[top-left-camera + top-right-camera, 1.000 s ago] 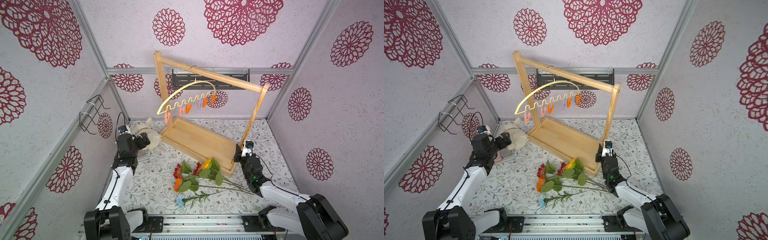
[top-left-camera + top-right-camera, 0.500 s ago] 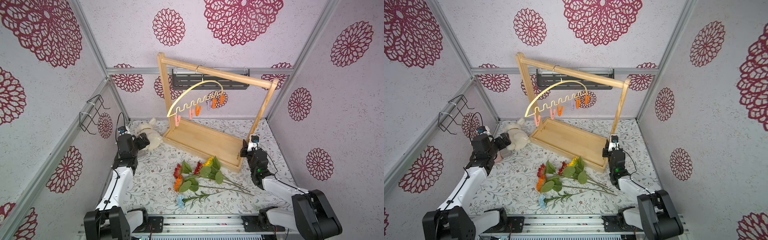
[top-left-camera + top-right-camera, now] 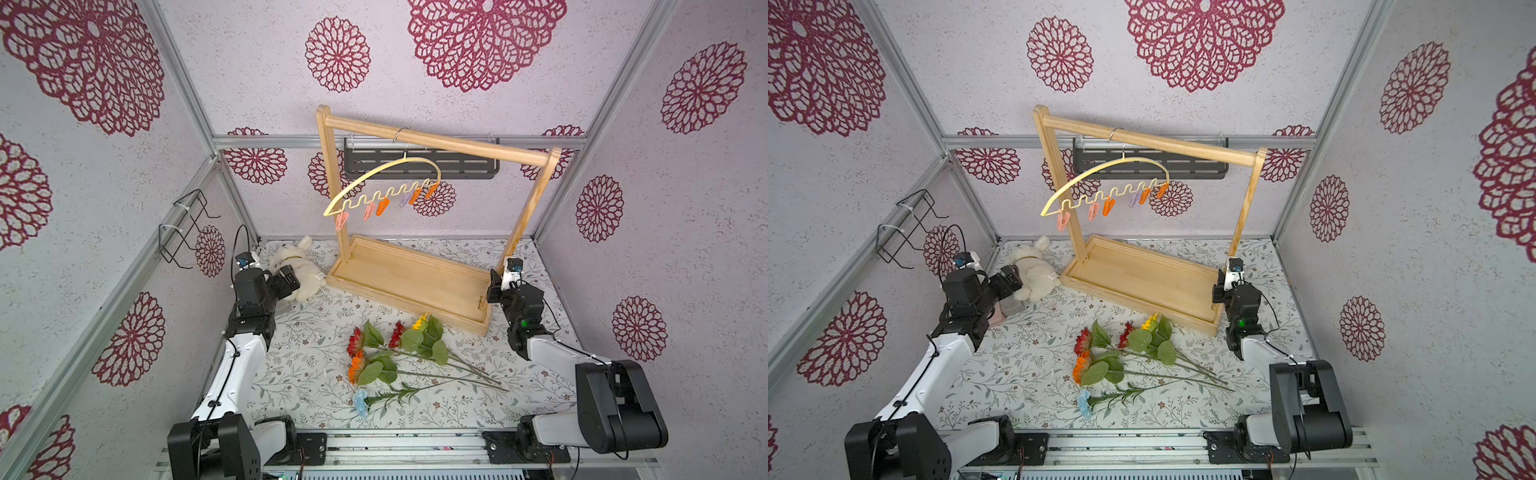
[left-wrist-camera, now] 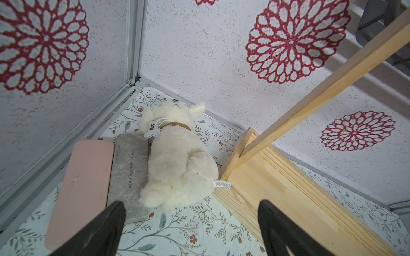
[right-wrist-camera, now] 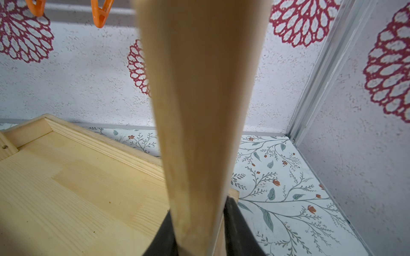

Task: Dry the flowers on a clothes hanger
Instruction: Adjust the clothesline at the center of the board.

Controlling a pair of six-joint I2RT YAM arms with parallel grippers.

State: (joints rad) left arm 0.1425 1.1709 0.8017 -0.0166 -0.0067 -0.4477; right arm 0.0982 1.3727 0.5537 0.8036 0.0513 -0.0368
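Flowers [image 3: 399, 357] lie bunched on the mat [image 3: 307, 357] before the rack [image 3: 415, 282], stems overlapping and hard to separate. Heads point to the left arm's side and stems trail right. Hanger [image 3: 386, 187] hangs along the bar [image 3: 457, 145], with two orange pegs [image 5: 101, 13] cut off in the right wrist view. Right gripper [image 5: 199, 219] clamps the post [image 5: 199, 110], and left gripper [image 4: 190, 204] gapes wide, empty, facing a plush [image 4: 177, 159].

a: any writing to read here?
b: the grey pad [image 4: 131, 172] says "refueling for china", printed along its length.
a: and the plush toy [image 4: 179, 159]?
b: its paper tag [image 4: 152, 129] bears a short word, maybe "dog". the print on its sewn label [image 4: 222, 184] is too small to read.
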